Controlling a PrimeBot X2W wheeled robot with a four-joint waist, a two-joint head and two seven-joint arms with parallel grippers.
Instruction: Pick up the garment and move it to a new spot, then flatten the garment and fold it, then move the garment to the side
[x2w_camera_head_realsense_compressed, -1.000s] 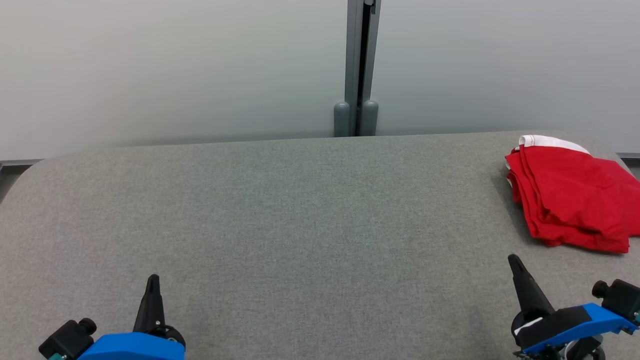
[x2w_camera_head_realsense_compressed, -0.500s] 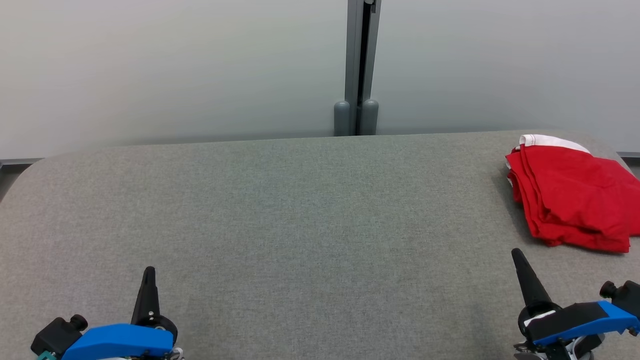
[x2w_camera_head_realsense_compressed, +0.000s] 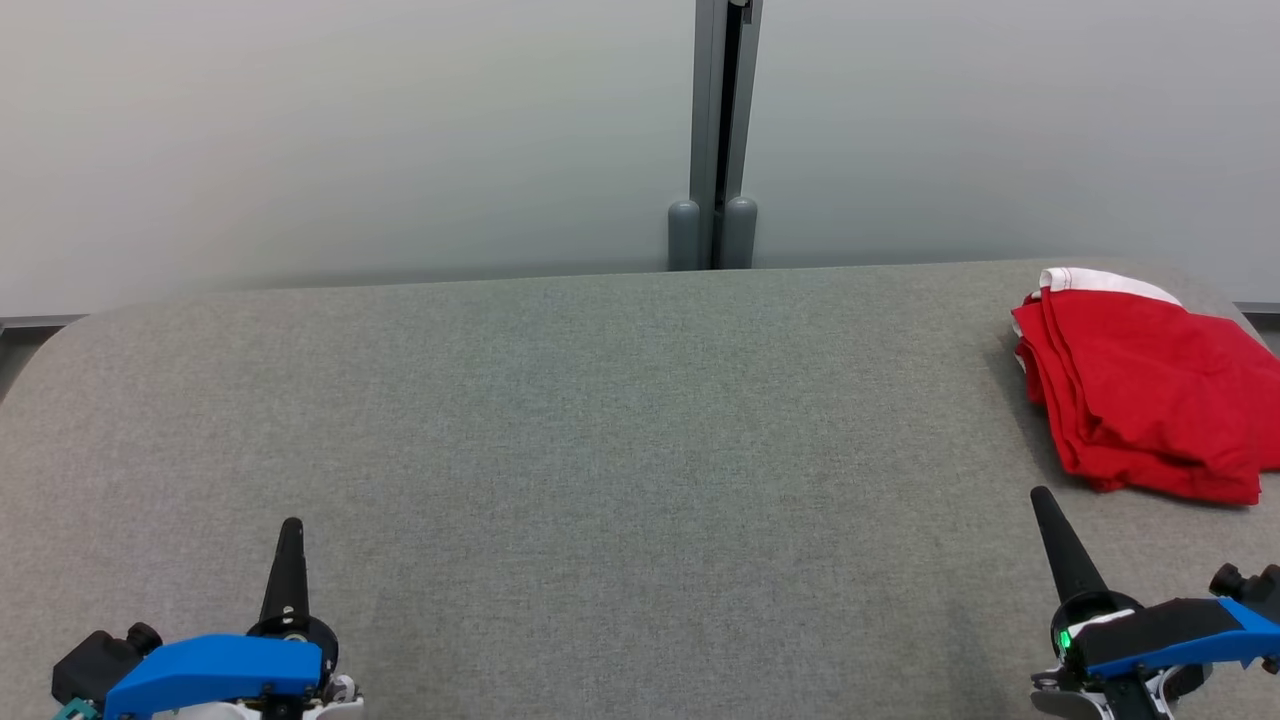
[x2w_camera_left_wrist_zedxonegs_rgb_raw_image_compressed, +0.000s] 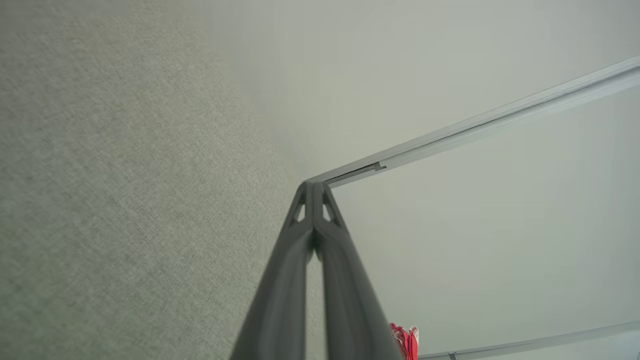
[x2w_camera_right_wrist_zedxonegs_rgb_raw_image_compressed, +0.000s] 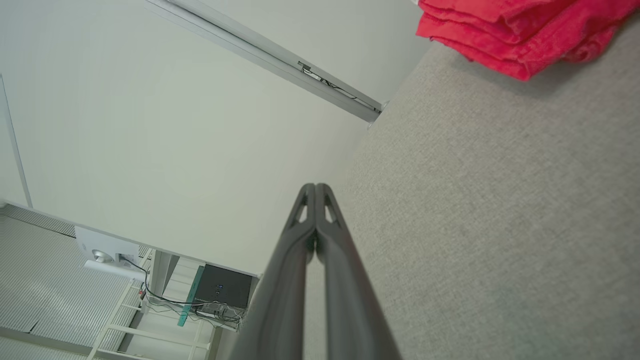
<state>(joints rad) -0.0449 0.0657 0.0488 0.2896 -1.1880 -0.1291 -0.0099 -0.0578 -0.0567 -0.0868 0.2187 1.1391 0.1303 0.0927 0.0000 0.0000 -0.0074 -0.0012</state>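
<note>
Head view: the folded red garment (x2w_camera_head_realsense_compressed: 1150, 400) lies just beyond the right gripper (x2w_camera_head_realsense_compressed: 1042, 497), apparently not touching it; that gripper and the left gripper (x2w_camera_head_realsense_compressed: 290, 527) are both pinched closed.

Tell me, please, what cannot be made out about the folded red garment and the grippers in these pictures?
The garment, head view: right part cut off by the right edge; folds hide its type.
Right wrist view: the top edge cuts most of it off.
Left wrist view: a tiny sliver of it, partly behind the left gripper.
The right gripper, head view: body runs off the bottom edge.
</note>
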